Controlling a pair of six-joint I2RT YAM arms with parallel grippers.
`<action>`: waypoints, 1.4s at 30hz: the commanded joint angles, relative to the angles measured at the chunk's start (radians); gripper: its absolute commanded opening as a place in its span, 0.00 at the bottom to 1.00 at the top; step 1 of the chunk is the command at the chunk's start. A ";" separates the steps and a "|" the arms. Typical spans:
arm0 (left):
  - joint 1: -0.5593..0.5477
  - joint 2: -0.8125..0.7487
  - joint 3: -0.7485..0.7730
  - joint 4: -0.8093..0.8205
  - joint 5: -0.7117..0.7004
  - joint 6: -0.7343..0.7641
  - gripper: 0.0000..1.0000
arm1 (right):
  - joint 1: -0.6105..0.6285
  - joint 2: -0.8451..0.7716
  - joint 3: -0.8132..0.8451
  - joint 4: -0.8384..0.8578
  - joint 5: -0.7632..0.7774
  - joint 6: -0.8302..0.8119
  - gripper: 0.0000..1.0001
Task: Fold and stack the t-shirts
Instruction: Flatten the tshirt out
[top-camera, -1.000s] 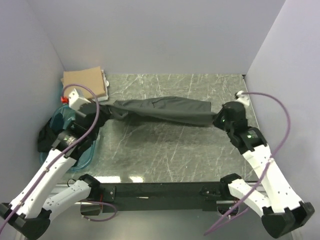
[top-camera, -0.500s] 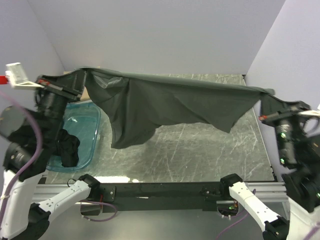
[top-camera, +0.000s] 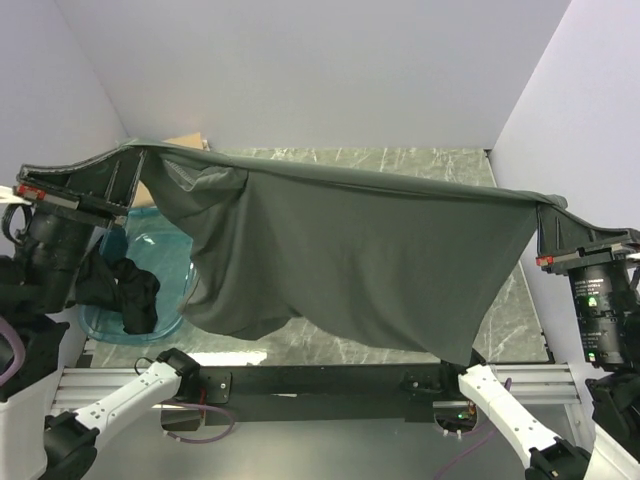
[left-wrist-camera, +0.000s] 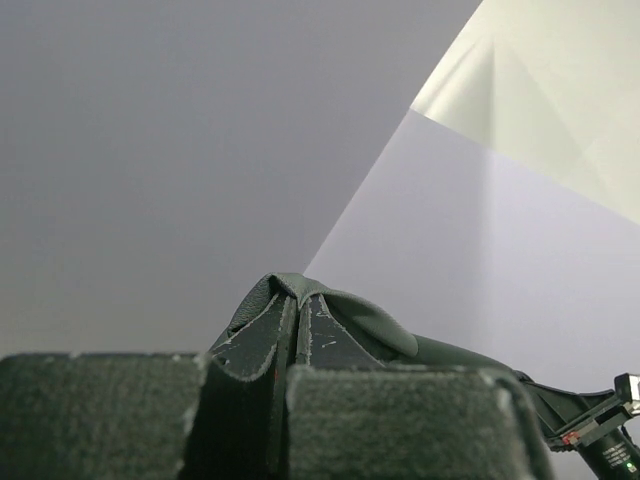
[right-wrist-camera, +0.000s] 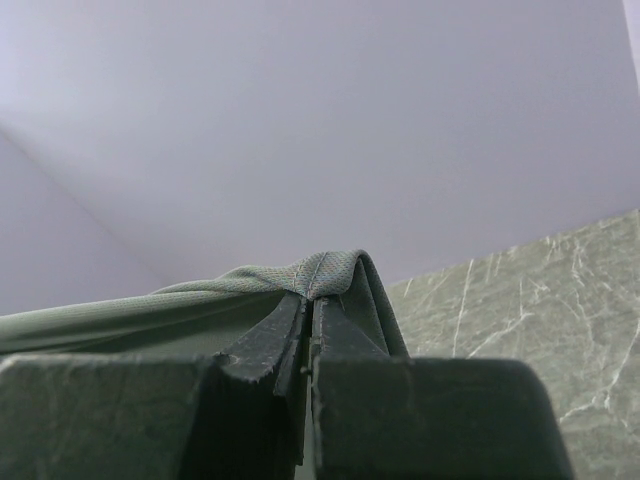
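A dark charcoal-grey t-shirt (top-camera: 350, 260) hangs spread wide in the air above the marble table (top-camera: 505, 300). My left gripper (top-camera: 135, 152) is shut on its left top corner, high at the left; the cloth (left-wrist-camera: 300, 290) drapes over its tips. My right gripper (top-camera: 548, 212) is shut on the right top corner, high at the right; the cloth (right-wrist-camera: 320, 272) folds over its tips. A black t-shirt (top-camera: 125, 295) lies bunched in the teal tub (top-camera: 150, 235) at the left. A tan piece of cardboard (top-camera: 190, 142) peeks out at the back left.
White walls close in the table on the left, back and right. The hanging shirt hides most of the table. The teal tub stands at the table's left edge, under my left arm.
Both grippers have risen and pulled apart with the grey shirt. It went from a bunched strip on the table to a wide sheet hanging in the air, higher and nearer now.
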 joint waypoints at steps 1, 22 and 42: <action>0.009 0.030 -0.009 0.058 -0.069 0.041 0.01 | -0.010 -0.001 -0.026 0.019 0.115 -0.030 0.00; 0.097 1.422 0.440 -0.145 -0.418 0.194 0.99 | -0.273 1.180 -0.120 0.260 -0.138 -0.019 0.74; 0.097 1.000 -0.247 0.015 -0.366 -0.014 0.99 | -0.147 0.900 -0.517 0.380 -0.227 -0.013 0.82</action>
